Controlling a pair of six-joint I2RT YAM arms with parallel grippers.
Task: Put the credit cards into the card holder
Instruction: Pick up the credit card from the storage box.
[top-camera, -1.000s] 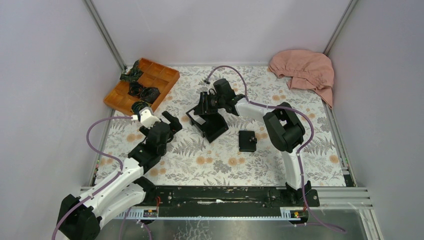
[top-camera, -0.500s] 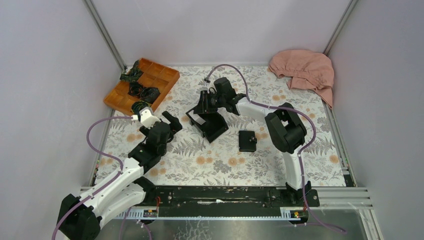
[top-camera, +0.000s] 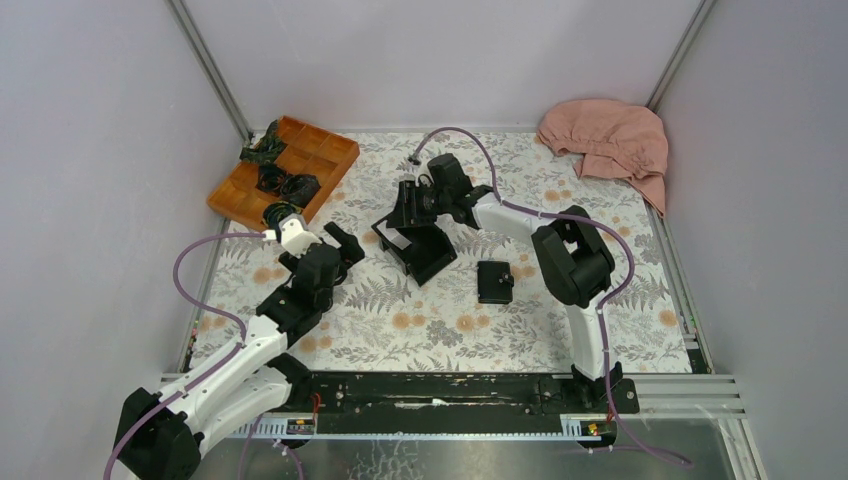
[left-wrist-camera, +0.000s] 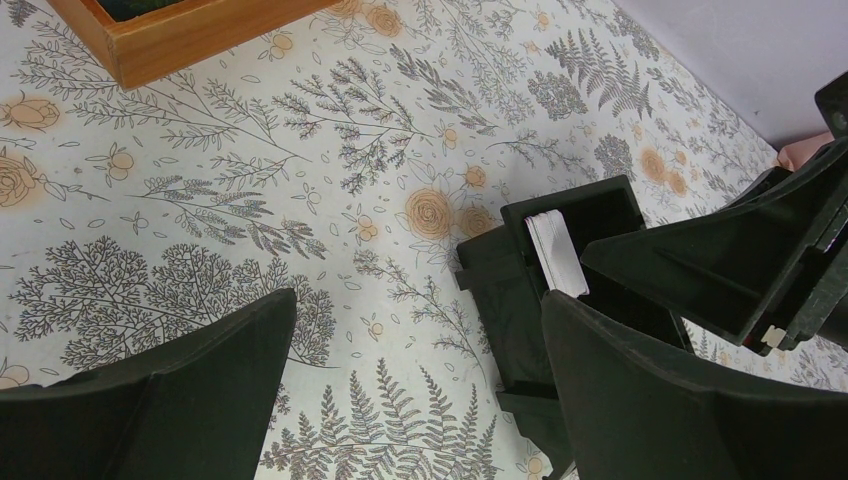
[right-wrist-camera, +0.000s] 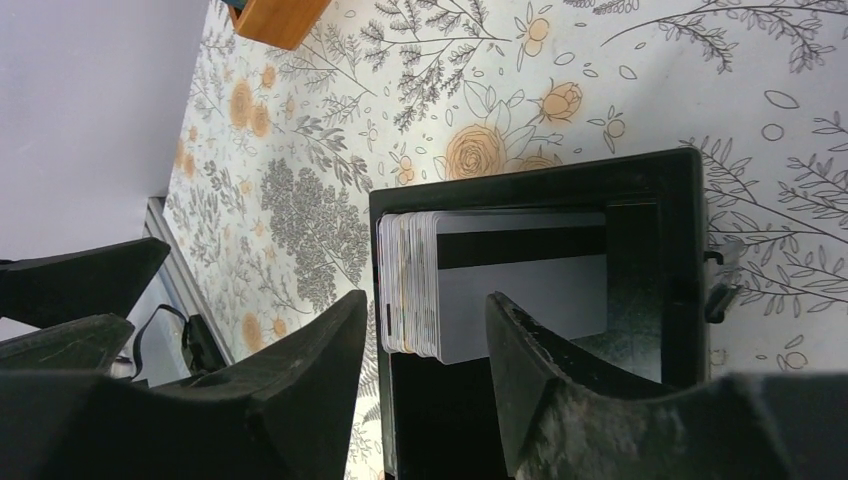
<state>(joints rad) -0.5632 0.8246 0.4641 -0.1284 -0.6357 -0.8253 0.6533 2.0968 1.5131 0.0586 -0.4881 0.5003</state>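
Note:
The credit cards (right-wrist-camera: 500, 285) stand as a stack on edge at one end of a rigid black open-topped box (top-camera: 422, 248). The top card is pale grey with a black stripe. In the left wrist view the cards (left-wrist-camera: 557, 255) show as a white edge in the box (left-wrist-camera: 600, 205). My right gripper (right-wrist-camera: 425, 305) is open just above the stack, with one finger on each side and nothing held. In the top view it (top-camera: 403, 213) hangs over the box. The card holder (top-camera: 494, 281), a small black wallet, lies closed right of the box. My left gripper (left-wrist-camera: 418, 300) (top-camera: 345, 245) is open and empty, left of the box.
An orange wooden divider tray (top-camera: 283, 170) holding dark items sits at the back left. A pink cloth (top-camera: 608, 135) lies in the back right corner. Grey walls enclose the floral-patterned table. My right gripper's fingers (left-wrist-camera: 740, 260) show at the right of the left wrist view.
My right gripper has shifted slightly over the black box. The left arm, the wallet and the cards have not moved.

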